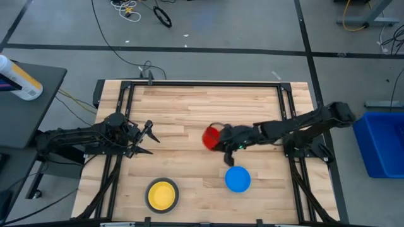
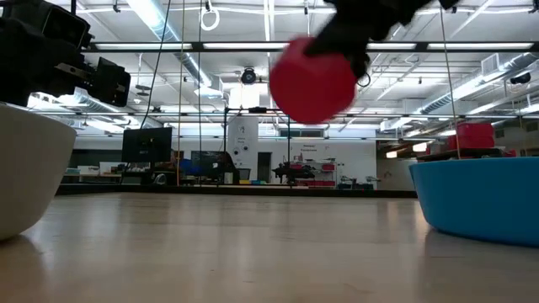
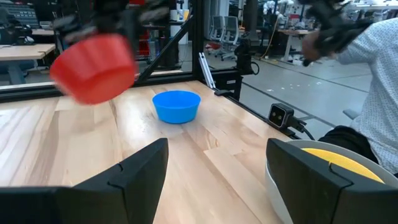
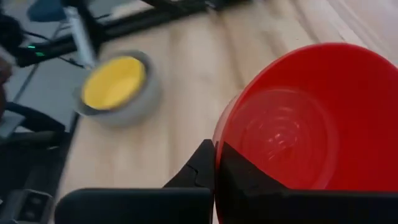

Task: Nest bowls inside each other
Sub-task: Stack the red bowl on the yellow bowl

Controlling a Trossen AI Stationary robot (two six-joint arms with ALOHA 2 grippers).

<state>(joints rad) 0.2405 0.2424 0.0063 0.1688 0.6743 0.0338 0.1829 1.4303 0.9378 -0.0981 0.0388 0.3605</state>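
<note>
Yellow bowl [image 1: 162, 193] sits in the grey bowl [image 1: 150, 186] near; right gripper [image 1: 222, 140] pinches the red bowl [image 1: 211, 137] up high; left gripper [image 1: 146, 140] waits wide apart.

1. A round red plastic bowl [image 2: 313, 78] hangs in the air well above the wooden tabletop [image 2: 253, 244], tilted.
2. A dark robot gripper [image 2: 349, 42] reaches down from above and clamps the red bowl at its upper right side.
3. At the tabletop's left edge, the curved side of a pale grey bowl [image 2: 29, 168] rests on the wood.
4. At the right edge sits a light blue plastic bowl [image 2: 480, 198], partly cut off.
5. Another dark arm [image 2: 59, 50] shows above the pale grey bowl.
</note>
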